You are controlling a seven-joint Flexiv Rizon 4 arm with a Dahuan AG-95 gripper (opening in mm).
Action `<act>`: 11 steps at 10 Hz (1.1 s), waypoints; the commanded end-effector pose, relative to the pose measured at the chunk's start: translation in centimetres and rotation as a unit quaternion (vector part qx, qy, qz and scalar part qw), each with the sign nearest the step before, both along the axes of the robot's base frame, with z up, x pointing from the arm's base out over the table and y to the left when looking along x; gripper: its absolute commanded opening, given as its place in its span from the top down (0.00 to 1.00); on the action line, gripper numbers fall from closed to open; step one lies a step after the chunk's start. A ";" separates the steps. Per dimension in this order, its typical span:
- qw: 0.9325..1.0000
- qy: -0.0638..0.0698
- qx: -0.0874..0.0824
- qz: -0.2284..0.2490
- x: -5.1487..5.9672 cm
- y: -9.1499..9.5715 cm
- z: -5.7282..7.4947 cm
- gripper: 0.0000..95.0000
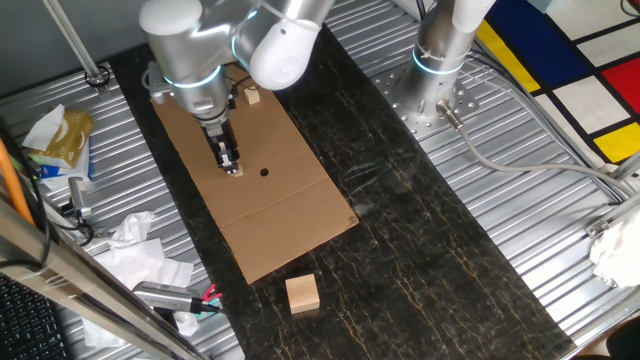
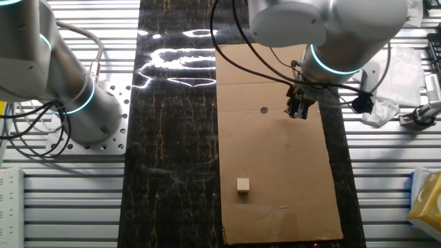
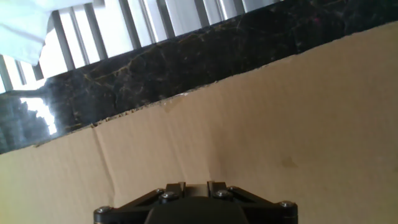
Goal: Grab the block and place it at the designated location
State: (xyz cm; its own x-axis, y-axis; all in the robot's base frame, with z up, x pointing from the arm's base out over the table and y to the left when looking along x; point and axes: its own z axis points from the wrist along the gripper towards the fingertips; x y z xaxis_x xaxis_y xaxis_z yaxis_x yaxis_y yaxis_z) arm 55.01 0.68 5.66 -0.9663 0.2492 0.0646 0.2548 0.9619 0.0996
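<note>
Where the gripper (image 1: 231, 166) reaches the cardboard sheet (image 1: 285, 215), a small pale speck shows at its tips in one fixed view. This may be the tiny block (image 1: 237, 171), but it is too small to be sure. The fingers stand close together and point straight down. Whether they pinch the tiny block or only stand over it cannot be told. The hand view shows the gripper's black body and bare cardboard, with no fingers.

Seen in that same fixed view, the black dot (image 1: 264, 171) lies on the sheet at three o'clock from the fingertips. It is near them but apart, and uncovered. At about twelve o'clock from the gripper, close to the sheet's far edge, a slightly bigger pale block (image 1: 252, 96) rests flat on the cardboard. At five o'clock, well apart and off the sheet, a large wooden cube (image 1: 302, 293) sits on the dark marbled mat (image 1: 420, 250).

The mat lies on a ribbed metal table (image 1: 500, 200). A second arm's base (image 1: 440, 60) stands at two o'clock on the table. Crumpled white paper (image 1: 135, 245) lies at seven o'clock beside the mat.
</note>
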 end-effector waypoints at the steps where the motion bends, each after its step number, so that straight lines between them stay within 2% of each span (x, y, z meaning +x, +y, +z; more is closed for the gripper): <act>1: 1.000 0.000 0.002 0.000 -0.1 0.2 0.0 1.00; 11: 1.000 0.005 0.019 0.001 -0.6 0.9 0.0 1.00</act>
State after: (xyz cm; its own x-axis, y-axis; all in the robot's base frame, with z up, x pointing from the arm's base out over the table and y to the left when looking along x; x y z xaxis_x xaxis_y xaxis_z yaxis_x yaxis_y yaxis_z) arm 54.34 1.60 5.68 -0.9655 0.2458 0.0857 0.2556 0.9577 0.1326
